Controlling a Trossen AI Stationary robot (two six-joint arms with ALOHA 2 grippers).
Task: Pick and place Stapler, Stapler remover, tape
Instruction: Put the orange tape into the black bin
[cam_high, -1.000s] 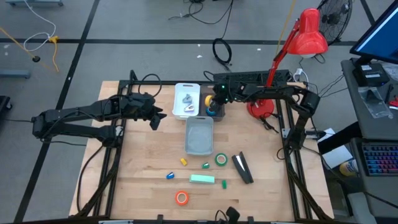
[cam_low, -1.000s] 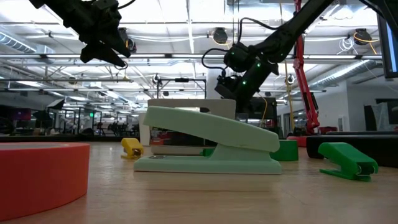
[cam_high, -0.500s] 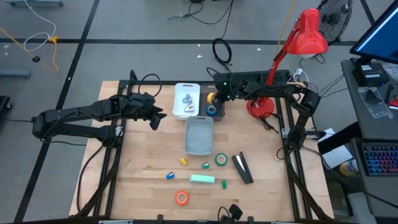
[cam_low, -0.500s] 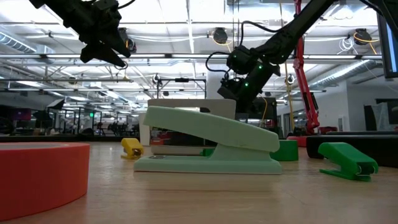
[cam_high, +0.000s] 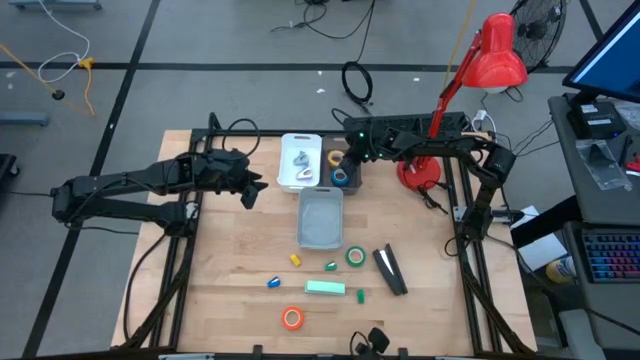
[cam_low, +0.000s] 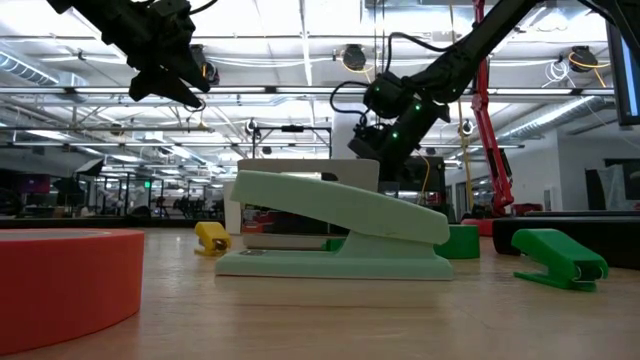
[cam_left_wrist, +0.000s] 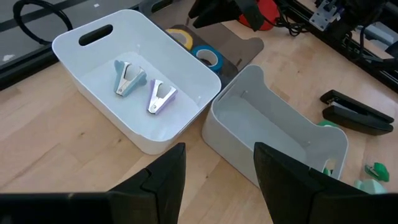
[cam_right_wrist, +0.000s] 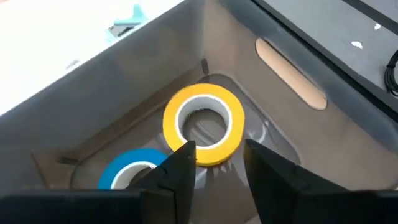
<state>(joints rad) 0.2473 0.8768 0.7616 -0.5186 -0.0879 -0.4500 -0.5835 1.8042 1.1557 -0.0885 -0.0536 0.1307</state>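
Note:
My right gripper (cam_right_wrist: 214, 165) hangs open over the dark bin (cam_high: 342, 168) at the table's far middle. A yellow-orange tape roll (cam_right_wrist: 203, 124) and a blue one (cam_right_wrist: 134, 168) lie flat on the bin's floor. Its fingers stand just above the yellow-orange roll's near rim. Two staple removers (cam_left_wrist: 127, 78) (cam_left_wrist: 160, 98) lie in the white bin (cam_high: 300, 162). On the near table rest a green tape roll (cam_high: 356, 256), an orange one (cam_high: 292, 318), a black stapler (cam_high: 389, 270) and a mint stapler (cam_high: 325, 288). My left gripper (cam_high: 250, 190) waits open, left of the white bin.
An empty light-grey bin (cam_high: 320, 217) stands in front of the other two. Small yellow (cam_high: 296, 260), green (cam_high: 330, 266) (cam_high: 360, 294) and blue (cam_high: 273, 283) pieces lie around the mint stapler. A red desk lamp (cam_high: 495, 60) rises at the back right.
The yellow-orange roll, already in view beside my right gripper a second ago, now lies in the dark bin's far end, beside the blue roll. My left arm has kept still.

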